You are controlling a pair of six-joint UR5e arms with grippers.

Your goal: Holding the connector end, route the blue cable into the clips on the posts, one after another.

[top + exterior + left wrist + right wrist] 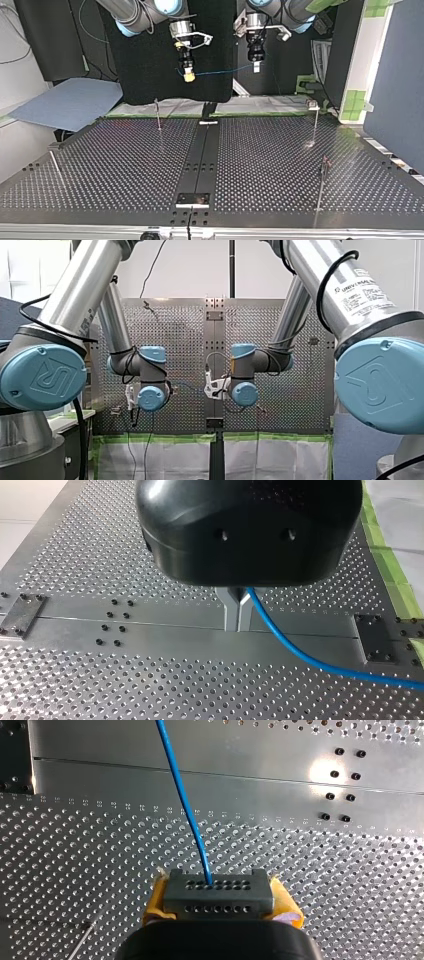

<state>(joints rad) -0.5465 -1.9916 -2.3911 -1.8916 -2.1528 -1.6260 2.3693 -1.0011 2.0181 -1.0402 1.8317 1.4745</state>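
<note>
In the right wrist view my right gripper (221, 906) is shut on the grey connector (218, 889), with a yellow pad on each side. The blue cable (185, 805) leaves the connector and runs ahead over the table. My left gripper (238, 611) has its metal fingers shut on the blue cable (300, 655), which trails away to one side. In the top view both grippers hang high above the table's far edge, my right gripper (189, 75) at the left and my left gripper (255, 66) at the right. The cable (225, 71) spans between them.
Thin posts stand on the perforated table (125, 170): one at the far left (158, 115), one at the far right (316, 122), one nearer right (322, 185), one leaning at the near left (56, 167). A plain metal strip (202, 155) runs down the middle.
</note>
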